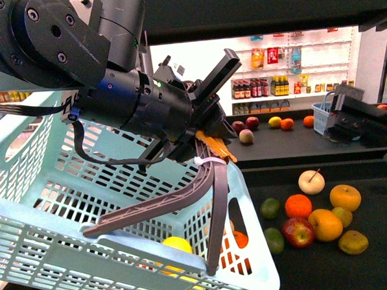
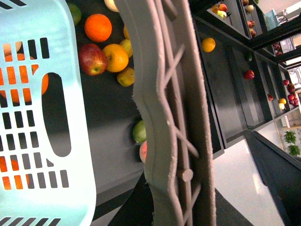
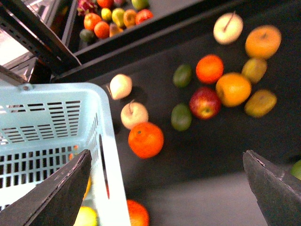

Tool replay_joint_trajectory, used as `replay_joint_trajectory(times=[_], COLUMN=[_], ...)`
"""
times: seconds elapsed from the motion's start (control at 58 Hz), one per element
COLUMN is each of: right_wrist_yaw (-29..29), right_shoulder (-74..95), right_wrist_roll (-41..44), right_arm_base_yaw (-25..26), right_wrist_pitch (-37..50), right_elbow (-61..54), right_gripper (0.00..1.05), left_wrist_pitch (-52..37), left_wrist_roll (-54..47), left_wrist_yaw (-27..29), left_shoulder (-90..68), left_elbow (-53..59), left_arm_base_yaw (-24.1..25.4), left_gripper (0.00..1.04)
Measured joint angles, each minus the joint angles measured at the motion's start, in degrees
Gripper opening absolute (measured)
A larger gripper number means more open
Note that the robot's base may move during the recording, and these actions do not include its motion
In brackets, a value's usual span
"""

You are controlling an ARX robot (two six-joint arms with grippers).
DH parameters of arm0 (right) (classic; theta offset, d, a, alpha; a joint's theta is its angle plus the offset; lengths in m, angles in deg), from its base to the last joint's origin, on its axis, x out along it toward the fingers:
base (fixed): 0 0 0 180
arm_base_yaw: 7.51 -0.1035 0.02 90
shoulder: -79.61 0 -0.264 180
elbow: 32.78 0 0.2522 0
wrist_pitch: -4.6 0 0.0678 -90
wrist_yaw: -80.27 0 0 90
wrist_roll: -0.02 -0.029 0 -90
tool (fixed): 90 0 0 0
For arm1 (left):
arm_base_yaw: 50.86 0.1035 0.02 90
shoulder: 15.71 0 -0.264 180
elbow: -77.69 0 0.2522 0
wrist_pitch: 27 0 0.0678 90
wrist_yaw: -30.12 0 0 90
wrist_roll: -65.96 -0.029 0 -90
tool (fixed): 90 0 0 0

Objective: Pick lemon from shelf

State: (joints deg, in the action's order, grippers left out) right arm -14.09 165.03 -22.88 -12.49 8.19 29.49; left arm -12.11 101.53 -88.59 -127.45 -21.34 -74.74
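Note:
Two dull yellow lemons (image 1: 353, 242) (image 1: 342, 215) lie among mixed fruit on the shelf's black lower tray (image 1: 375, 268). The right wrist view shows them too (image 3: 260, 102) (image 3: 254, 69), and so does the left wrist view (image 2: 126, 76). My left gripper (image 1: 207, 152) is shut on the grey-brown basket handle (image 2: 174, 117), holding the light blue basket (image 1: 67, 210) tilted in front of the shelf. A yellow fruit (image 1: 178, 244) and oranges lie inside the basket. My right gripper (image 3: 164, 193) is open and empty, raised at the right, away from the held basket, well short of the lemons.
Oranges (image 1: 298, 206), a red apple (image 1: 297, 232), limes (image 1: 270, 208) and a pale apple (image 1: 311, 182) crowd the lemons. The upper tray (image 1: 297, 143) holds more fruit and a small blue basket (image 1: 322, 117). White store shelving with bottles (image 1: 275, 85) stands behind.

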Motion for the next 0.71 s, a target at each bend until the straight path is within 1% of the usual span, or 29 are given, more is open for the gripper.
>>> replay_joint_trajectory(times=[0.121, 0.224, 0.328, 0.379, 0.431, 0.5, 0.552, 0.569, 0.603, 0.655, 0.672, 0.707], right_wrist_yaw=[-3.67, -5.14, -6.97, -8.35, -10.47, -14.05, -18.01, -18.62, -18.03, -19.12, -19.34, -18.6], right_shoulder=[-11.28, -21.18, -31.26, -36.94, -41.62, -48.52, -52.87, -54.53, -57.24, -63.14, -64.26, -68.37], right_wrist_roll=[9.7, 16.15, 19.74, 20.5, 21.14, 21.03, 21.18, 21.33, 21.51, 21.92, 22.01, 22.32], right_arm_base_yaw=[-0.94, -2.45, -4.33, -5.6, -7.21, -10.62, -13.88, -15.02, -16.04, -18.12, -18.32, -18.43], right_wrist_pitch=[4.9, 5.35, 2.32, -0.83, -3.54, -8.41, -11.85, -12.26, -12.17, -14.88, -15.67, -17.31], right_elbow=[-8.79, -15.74, -21.75, -24.04, -25.51, -26.88, -27.41, -27.8, -28.74, -30.82, -31.21, -32.98], right_gripper=[0.97, 0.97, 0.97, 0.97, 0.97, 0.97, 0.97, 0.96, 0.91, 0.81, 0.8, 0.73], left_wrist_pitch=[0.0, 0.0, 0.0, 0.0, 0.0, 0.0, 0.0, 0.0, 0.0, 0.0, 0.0, 0.0], left_wrist_roll=[0.0, 0.0, 0.0, 0.0, 0.0, 0.0, 0.0, 0.02, 0.02, 0.0, 0.0, 0.0], left_wrist_yaw=[0.02, 0.11, 0.07, 0.0, 0.0, 0.02, 0.0, 0.0, 0.0, 0.02, 0.02, 0.04], left_shoulder=[0.0, 0.0, 0.0, 0.0, 0.0, 0.0, 0.0, 0.0, 0.0, 0.0, 0.0, 0.0], left_elbow=[0.0, 0.0, 0.0, 0.0, 0.0, 0.0, 0.0, 0.0, 0.0, 0.0, 0.0, 0.0], left_arm_base_yaw=[0.0, 0.02, 0.0, 0.0, 0.0, 0.0, 0.0, 0.0, 0.0, 0.0, 0.0, 0.02], left_gripper=[0.09, 0.09, 0.09, 0.09, 0.09, 0.09, 0.09, 0.09, 0.09, 0.09, 0.09, 0.09])
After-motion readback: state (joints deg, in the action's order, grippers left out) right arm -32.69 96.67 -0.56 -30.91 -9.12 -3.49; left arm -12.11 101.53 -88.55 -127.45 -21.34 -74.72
